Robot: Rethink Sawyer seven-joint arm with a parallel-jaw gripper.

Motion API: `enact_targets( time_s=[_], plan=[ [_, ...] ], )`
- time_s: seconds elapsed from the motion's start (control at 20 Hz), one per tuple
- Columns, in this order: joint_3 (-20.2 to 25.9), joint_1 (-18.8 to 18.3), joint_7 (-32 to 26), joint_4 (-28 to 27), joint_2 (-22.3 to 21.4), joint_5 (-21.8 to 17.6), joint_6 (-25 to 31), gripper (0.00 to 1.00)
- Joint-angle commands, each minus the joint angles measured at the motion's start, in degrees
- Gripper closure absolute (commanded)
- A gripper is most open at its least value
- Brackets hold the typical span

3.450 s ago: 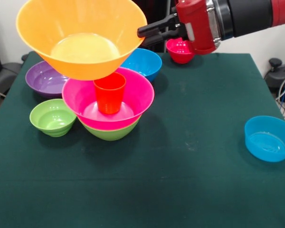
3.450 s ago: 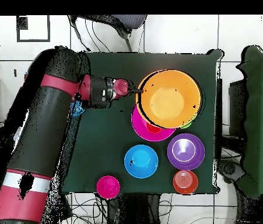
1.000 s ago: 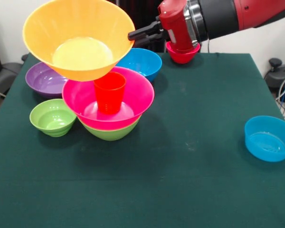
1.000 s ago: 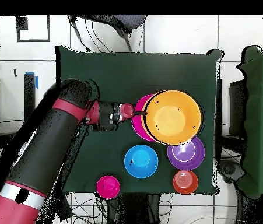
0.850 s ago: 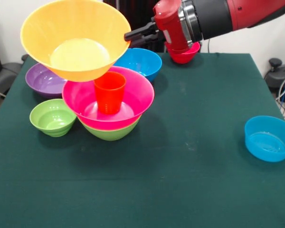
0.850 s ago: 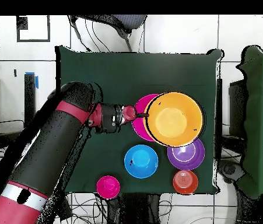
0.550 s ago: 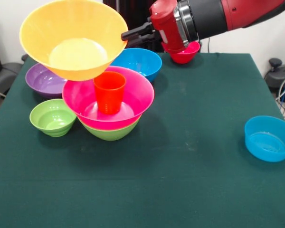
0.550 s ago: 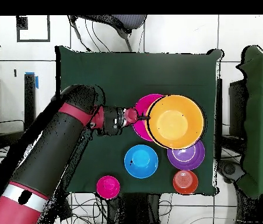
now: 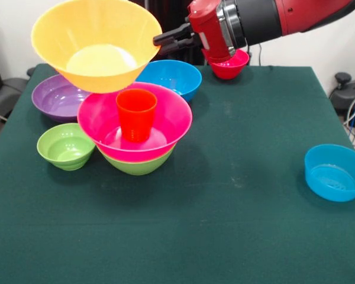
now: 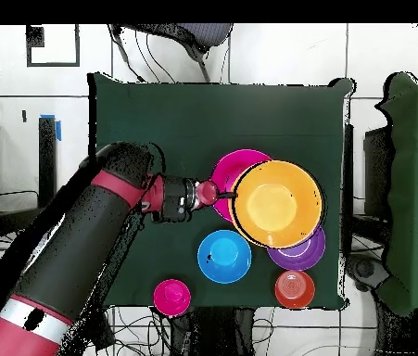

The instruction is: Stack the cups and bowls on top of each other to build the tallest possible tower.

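Observation:
My gripper (image 9: 160,40) is shut on the rim of the large orange bowl (image 9: 97,44) and holds it in the air, above and behind the tower. The tower is a green bowl (image 9: 139,165) with the large pink bowl (image 9: 165,121) in it and the orange cup (image 9: 136,114) upright in the pink bowl. In the overhead view the gripper (image 10: 231,195) grips the orange bowl (image 10: 277,202), which covers part of the pink bowl (image 10: 235,167) and of the purple bowl (image 10: 303,255). The cup is hidden there.
On the green table (image 9: 236,225) stand a small green bowl (image 9: 65,146), a purple bowl (image 9: 56,97), a medium blue bowl (image 9: 174,77), a small red bowl (image 9: 231,64) and a small blue bowl (image 9: 334,173). The overhead view also shows a small orange bowl (image 10: 294,288).
The gripper has carried the orange bowl off from above the tower toward the robot's side; it now hangs partly over the purple bowl. The tower and the other bowls have not moved.

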Motion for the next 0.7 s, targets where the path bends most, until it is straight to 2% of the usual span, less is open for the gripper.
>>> enact_targets(
  time_s=[0.05,0.7],
  plan=[
    [4.89,1.89,12.48,5.91,-0.96,0.57,-5.4,1.0],
    [5.99,2.12,17.12,8.83,-0.83,0.94,-10.18,1.0]
  ],
)
